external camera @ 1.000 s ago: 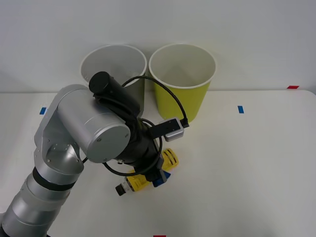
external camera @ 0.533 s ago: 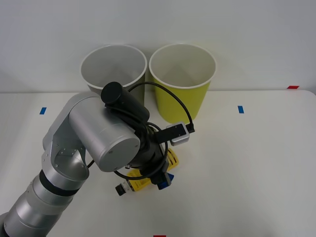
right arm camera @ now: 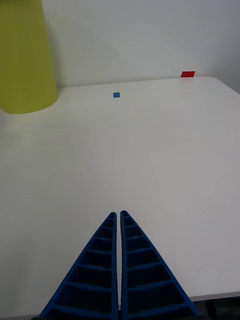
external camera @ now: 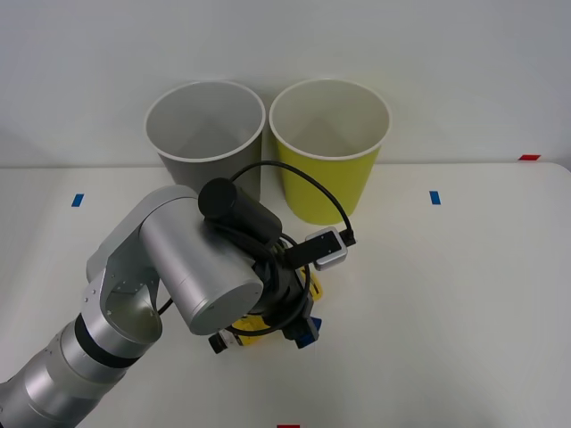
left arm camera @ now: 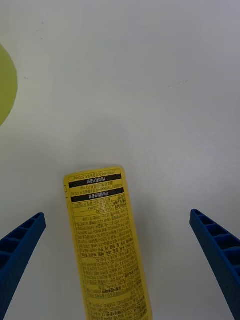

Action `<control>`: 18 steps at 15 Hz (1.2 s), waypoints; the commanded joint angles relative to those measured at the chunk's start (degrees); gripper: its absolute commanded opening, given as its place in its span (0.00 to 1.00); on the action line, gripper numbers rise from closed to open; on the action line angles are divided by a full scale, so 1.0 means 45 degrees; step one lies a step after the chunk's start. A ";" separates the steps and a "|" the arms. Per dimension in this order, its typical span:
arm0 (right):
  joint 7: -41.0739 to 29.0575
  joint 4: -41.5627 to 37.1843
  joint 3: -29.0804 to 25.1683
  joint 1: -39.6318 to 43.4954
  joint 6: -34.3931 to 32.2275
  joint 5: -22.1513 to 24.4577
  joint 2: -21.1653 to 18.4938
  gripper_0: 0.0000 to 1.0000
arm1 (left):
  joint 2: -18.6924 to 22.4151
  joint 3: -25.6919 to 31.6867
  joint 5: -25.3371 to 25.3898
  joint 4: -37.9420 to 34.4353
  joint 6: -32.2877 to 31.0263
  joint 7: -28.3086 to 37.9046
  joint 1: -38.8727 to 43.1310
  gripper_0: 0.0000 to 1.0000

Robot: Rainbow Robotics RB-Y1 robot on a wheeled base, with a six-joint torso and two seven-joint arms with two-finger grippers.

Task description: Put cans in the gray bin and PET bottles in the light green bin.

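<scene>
The PET bottle (external camera: 249, 333) lies on its side on the white table, yellow label up and black cap (external camera: 219, 342) toward the front left. My left gripper (external camera: 301, 333) hangs low over it and the arm hides most of it. In the left wrist view the bottle (left arm camera: 107, 240) lies between the two blue fingers, and my left gripper (left arm camera: 116, 215) is open and apart from it. The gray bin (external camera: 205, 134) and the light green bin (external camera: 330, 152) stand side by side at the back. My right gripper (right arm camera: 118, 216) is shut on nothing over bare table.
Small blue tape marks (external camera: 434, 197) and a red one (external camera: 529, 157) lie on the table (external camera: 446, 294). The light green bin (right arm camera: 25, 55) stands far beyond the right gripper. An edge of that bin (left arm camera: 6, 85) shows past the bottle.
My left arm has come down and forward over the bottle, covering more of it. The bottle and both bins have stayed where they were.
</scene>
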 commanded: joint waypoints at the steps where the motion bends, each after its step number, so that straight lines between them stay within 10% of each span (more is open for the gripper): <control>1: 0.0000 0.0000 0.0000 0.0000 0.0000 0.0000 0.0000 0.00 | 0.0292 -0.0329 -0.0006 0.0135 -0.0344 0.0208 -0.0011 1.00; 18: 0.0000 0.0000 0.0000 0.0000 0.0000 0.0000 0.0000 0.00 | -0.0508 -0.0700 -0.0475 0.2948 0.0124 0.0345 -0.1086 1.00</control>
